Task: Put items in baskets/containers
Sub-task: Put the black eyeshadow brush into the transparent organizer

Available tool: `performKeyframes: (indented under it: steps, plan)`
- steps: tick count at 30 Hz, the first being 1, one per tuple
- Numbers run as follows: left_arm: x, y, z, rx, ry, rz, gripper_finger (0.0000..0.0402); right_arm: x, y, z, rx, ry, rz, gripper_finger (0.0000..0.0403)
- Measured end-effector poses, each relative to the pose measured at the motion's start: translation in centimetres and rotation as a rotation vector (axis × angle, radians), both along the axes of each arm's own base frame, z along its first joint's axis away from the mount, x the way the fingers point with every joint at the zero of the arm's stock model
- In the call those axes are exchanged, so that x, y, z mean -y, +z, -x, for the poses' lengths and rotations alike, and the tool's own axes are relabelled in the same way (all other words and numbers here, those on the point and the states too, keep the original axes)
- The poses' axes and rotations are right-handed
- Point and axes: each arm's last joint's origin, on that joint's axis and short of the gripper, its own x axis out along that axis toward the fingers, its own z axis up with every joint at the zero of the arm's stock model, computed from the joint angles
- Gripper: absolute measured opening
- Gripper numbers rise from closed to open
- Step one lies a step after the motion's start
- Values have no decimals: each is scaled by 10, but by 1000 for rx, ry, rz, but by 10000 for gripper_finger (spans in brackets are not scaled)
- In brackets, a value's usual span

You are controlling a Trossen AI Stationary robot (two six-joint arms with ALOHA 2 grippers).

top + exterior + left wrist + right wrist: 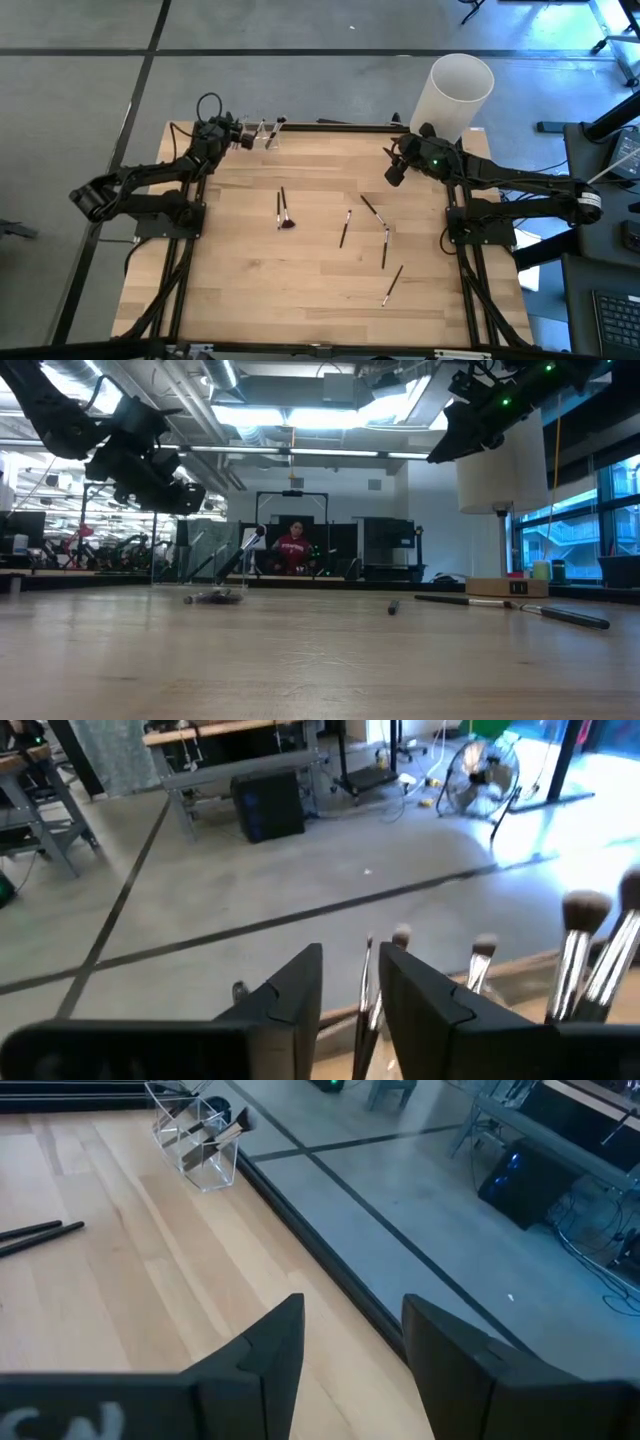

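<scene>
A short row of clear containers stands at the table's far edge, left of centre, with several brushes upright in it. My left gripper hovers just left of it, fingers a little apart. A thin dark-handled brush stands in the gap; I cannot tell whether a finger touches it. My right gripper is open and empty above the far right of the table. Several loose brushes lie flat mid-table, among them a pair, one and one.
A tall white cylinder stands just beyond the far right corner, behind my right arm. A dark rail runs along the table's far edge. A small box sits at the far right. A person sits in the room beyond.
</scene>
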Motion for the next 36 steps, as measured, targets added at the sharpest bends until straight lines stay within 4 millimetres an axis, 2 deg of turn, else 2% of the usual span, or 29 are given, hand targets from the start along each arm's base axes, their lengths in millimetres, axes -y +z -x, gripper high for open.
performKeyframes:
  steps: [5, 10, 15, 20, 26, 31, 36]
  plan:
    - [1, 22, -16, 23, -129, -19, 123, 0, 0, 0, -16, 6, 11, 168]
    - [9, 44, -44, -221, -262, 124, 124, 0, 0, 0, -22, 9, 17, 167]
    - [31, 53, -67, -384, -428, 267, 121, 0, -1, 0, -39, 16, 28, 168]
    - [66, 42, -95, -508, -704, 285, 121, 0, -1, 0, -41, 18, 30, 167]
    - [112, 13, -121, -826, -1015, 221, 122, 0, -1, 0, -42, 17, 30, 168]
    - [132, -3, -134, -976, -1075, 194, 121, 0, -1, 0, -41, 18, 30, 168]
    - [139, 8, -151, -1032, -1105, 305, 122, 0, -1, 0, -39, 17, 28, 168]
